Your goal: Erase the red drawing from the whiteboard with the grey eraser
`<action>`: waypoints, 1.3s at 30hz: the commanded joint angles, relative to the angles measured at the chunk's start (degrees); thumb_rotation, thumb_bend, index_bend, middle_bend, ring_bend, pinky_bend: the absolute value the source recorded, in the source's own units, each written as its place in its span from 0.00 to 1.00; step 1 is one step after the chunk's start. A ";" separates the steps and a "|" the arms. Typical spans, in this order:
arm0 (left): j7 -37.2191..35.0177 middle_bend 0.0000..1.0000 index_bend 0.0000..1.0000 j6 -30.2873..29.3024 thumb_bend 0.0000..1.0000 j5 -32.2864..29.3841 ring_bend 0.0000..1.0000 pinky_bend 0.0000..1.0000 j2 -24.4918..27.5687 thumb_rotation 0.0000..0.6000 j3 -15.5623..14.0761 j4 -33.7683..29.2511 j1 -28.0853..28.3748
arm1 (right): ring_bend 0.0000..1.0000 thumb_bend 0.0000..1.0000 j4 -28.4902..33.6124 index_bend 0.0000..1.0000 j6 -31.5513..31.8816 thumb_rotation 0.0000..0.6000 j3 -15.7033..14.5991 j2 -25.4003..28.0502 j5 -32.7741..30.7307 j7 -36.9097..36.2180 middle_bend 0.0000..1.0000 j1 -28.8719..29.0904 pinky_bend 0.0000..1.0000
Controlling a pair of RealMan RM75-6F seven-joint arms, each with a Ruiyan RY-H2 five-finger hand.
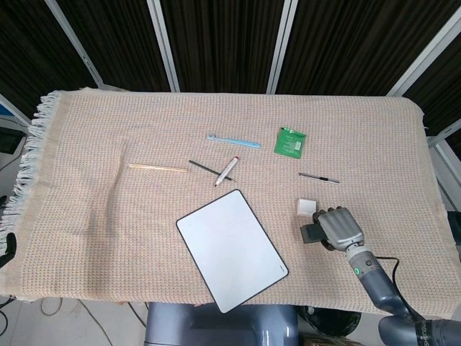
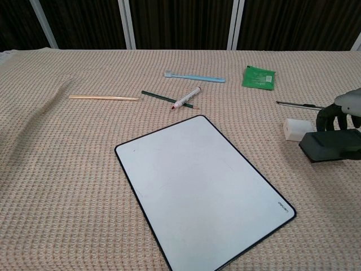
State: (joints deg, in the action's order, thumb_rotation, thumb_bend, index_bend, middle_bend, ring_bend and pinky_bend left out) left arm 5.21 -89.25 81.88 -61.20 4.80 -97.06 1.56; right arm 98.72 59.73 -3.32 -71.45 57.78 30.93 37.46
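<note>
The whiteboard [image 1: 232, 249] [image 2: 203, 184] lies tilted near the table's front edge; its white face shows no red marks. My right hand [image 1: 341, 227] [image 2: 345, 116] is to the right of the board, apart from it, and grips the dark grey eraser [image 1: 312, 233] [image 2: 330, 146] low over the cloth. My left hand's fingertips show at the left edge of the head view.
A small white block [image 1: 306, 207] [image 2: 296, 129] lies just behind the eraser. Further back are a thin dark pen [image 1: 318, 177], a green packet [image 1: 289, 141], a blue toothbrush [image 1: 233, 140], a red-capped marker [image 1: 226, 170], a dark pencil [image 1: 206, 168] and a wooden stick [image 1: 158, 168].
</note>
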 commanded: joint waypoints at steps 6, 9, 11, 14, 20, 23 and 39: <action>-0.08 0.00 0.07 0.31 0.53 -0.07 0.00 0.01 0.02 1.00 -0.10 -0.05 0.07 | 0.32 0.35 -3.69 0.47 0.06 1.00 1.00 -4.52 -1.86 1.00 0.32 -0.71 0.39; -0.16 0.00 0.07 0.33 0.53 -0.13 0.00 0.01 0.10 1.00 -0.08 -0.05 0.06 | 0.22 0.26 -3.91 0.32 -0.34 1.00 1.33 -4.73 -2.95 1.85 0.23 -0.55 0.31; -0.18 0.00 0.07 0.35 0.52 -0.11 0.00 0.01 0.13 1.00 -0.11 -0.04 0.06 | 0.14 0.20 -3.67 0.20 -0.34 1.00 1.45 -4.61 -3.58 2.45 0.15 -0.55 0.22; -0.18 0.00 0.07 0.34 0.53 -0.14 0.00 0.01 0.15 1.00 -0.10 -0.06 0.05 | 0.03 0.14 -2.18 0.06 -0.30 1.00 1.49 -3.38 -5.24 3.90 0.04 -0.53 0.15; -0.15 0.00 0.07 0.14 0.53 -0.13 0.00 0.01 0.11 1.00 -0.02 -0.04 0.01 | 0.00 0.10 3.78 0.02 4.16 1.00 2.45 1.46 -3.18 2.38 0.02 -2.41 0.15; -0.08 0.00 0.07 0.13 0.53 -0.08 0.00 0.01 0.05 1.00 -0.08 -0.02 -0.01 | 0.00 0.10 7.55 0.02 7.46 1.00 2.32 5.10 0.11 0.77 0.01 -4.22 0.15; 0.05 0.00 0.07 -0.35 0.53 0.47 0.00 0.01 -0.03 1.00 -0.20 -0.21 -0.16 | 0.00 0.10 9.46 0.02 29.59 1.00 -3.46 10.28 26.66 -14.61 0.01 -20.51 0.15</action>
State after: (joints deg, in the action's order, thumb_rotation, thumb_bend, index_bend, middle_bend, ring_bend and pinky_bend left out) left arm 5.26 -89.60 82.35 -61.23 4.60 -97.26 1.41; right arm 111.04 84.33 -5.22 -59.43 79.61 19.83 20.88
